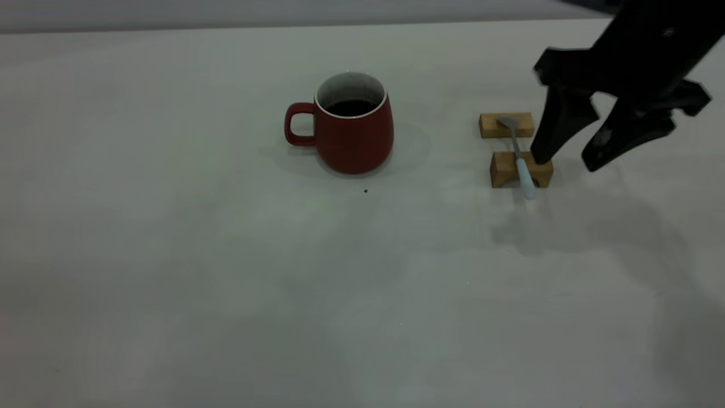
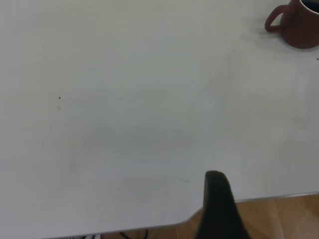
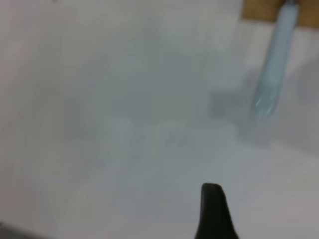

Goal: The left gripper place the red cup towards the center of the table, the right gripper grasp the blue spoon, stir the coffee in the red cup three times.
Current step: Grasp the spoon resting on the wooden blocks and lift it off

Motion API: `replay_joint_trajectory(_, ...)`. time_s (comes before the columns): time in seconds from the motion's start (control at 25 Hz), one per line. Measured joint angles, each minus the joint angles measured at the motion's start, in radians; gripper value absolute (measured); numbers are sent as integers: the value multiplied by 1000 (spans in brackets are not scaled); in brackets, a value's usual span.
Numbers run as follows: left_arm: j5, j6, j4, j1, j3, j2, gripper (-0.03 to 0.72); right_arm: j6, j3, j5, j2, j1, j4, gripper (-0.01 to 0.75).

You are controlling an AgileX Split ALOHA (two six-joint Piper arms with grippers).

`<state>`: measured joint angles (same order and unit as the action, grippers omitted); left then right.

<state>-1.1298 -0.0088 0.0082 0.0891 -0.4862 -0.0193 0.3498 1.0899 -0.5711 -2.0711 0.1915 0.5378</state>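
The red cup [image 1: 354,139] stands upright near the middle of the table [image 1: 170,255], handle to the left, with dark coffee [image 1: 351,107] inside. The blue spoon [image 1: 520,156] lies across two wooden blocks to the cup's right. My right gripper [image 1: 566,164] is open, just right of the spoon, and its left fingertip is still above the nearer block. In the right wrist view the spoon's pale handle [image 3: 274,74] shows ahead of one finger [image 3: 213,214]. My left gripper is out of the exterior view; one finger [image 2: 219,204] shows alone, far from the cup [image 2: 296,25].
The two tan blocks, far [image 1: 507,124] and near [image 1: 521,170], hold the spoon off the table. A tiny dark speck [image 1: 365,191] lies in front of the cup. The table's edge [image 2: 279,197] and wood floor show under the left gripper.
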Motion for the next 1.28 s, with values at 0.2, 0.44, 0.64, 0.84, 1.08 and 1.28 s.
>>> replay_joint_trajectory(0.2,0,0,0,0,0,0,558,-121,160,-44,-113,0,-101,554)
replay_joint_trajectory(0.44,0,0,0,0,0,0,558,-162,287,-82,-223,12,-122,554)
replay_joint_trajectory(0.64,0,0,0,0,0,0,558,-185,335,-124,-290,19,-146,554)
replay_joint_trajectory(0.84,0,0,0,0,0,0,558,-207,338,-122,-334,19,-147,554)
replay_joint_trajectory(1.08,-1,0,0,0,0,0,558,-208,347,-92,-382,19,-146,552)
replay_joint_trajectory(1.28,-1,1,0,0,0,0,558,-208,347,-88,-389,19,-146,443)
